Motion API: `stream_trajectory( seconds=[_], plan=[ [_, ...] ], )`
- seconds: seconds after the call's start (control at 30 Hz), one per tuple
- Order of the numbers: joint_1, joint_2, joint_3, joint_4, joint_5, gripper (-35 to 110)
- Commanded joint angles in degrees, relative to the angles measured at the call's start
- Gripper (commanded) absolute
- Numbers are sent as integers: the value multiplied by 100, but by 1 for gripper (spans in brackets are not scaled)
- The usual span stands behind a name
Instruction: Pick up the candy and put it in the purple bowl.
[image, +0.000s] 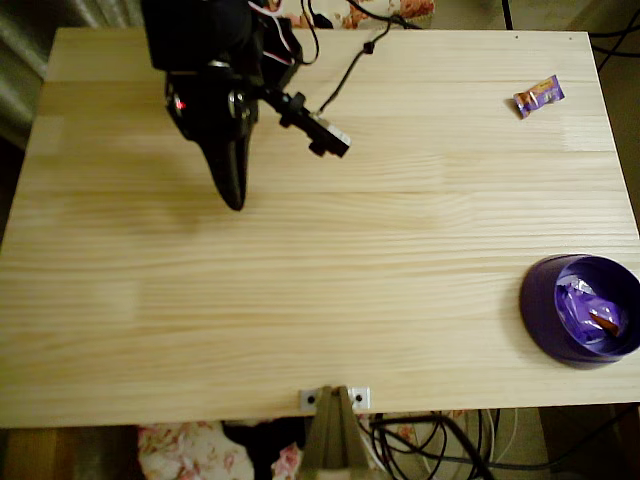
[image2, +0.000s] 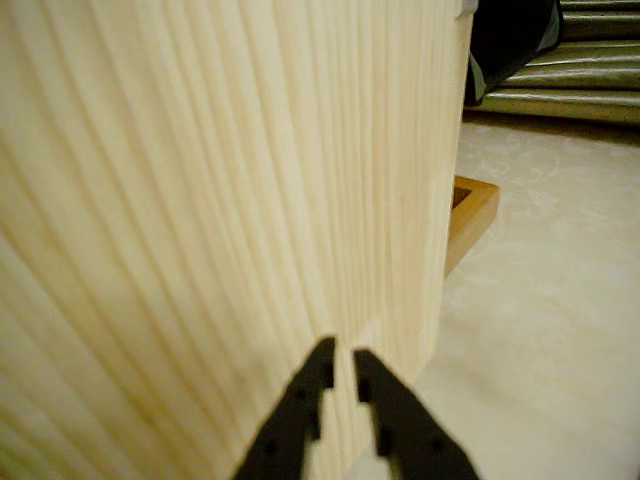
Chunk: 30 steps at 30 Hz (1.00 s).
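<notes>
step: reach | black two-finger gripper (image: 234, 195) nearly closed, empty, 10 o'clock | small shiny purple-wrapped candy (image: 539, 96) at 2 o'clock | open wide, descend squarely; round violet plastic bowl (image: 536, 311) at 4 o'clock

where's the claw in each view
Overhead view: the claw sits upper left, tip pointing down over the wooden table, far from the candy and the purple bowl.
Wrist view: the claw is at bottom centre, tips nearly together.
Shared landmark: the pale wood grain of the table.
</notes>
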Motion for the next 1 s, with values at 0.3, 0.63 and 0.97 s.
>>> stream_trajectory(
  seconds=[0.3, 0.63, 0.97],
  plan=[
    [-26, 193, 413, -105, 105, 0],
    [-79, 193, 413, -105, 44, 0],
    [167, 193, 413, -88, 308, 0]
  ],
)
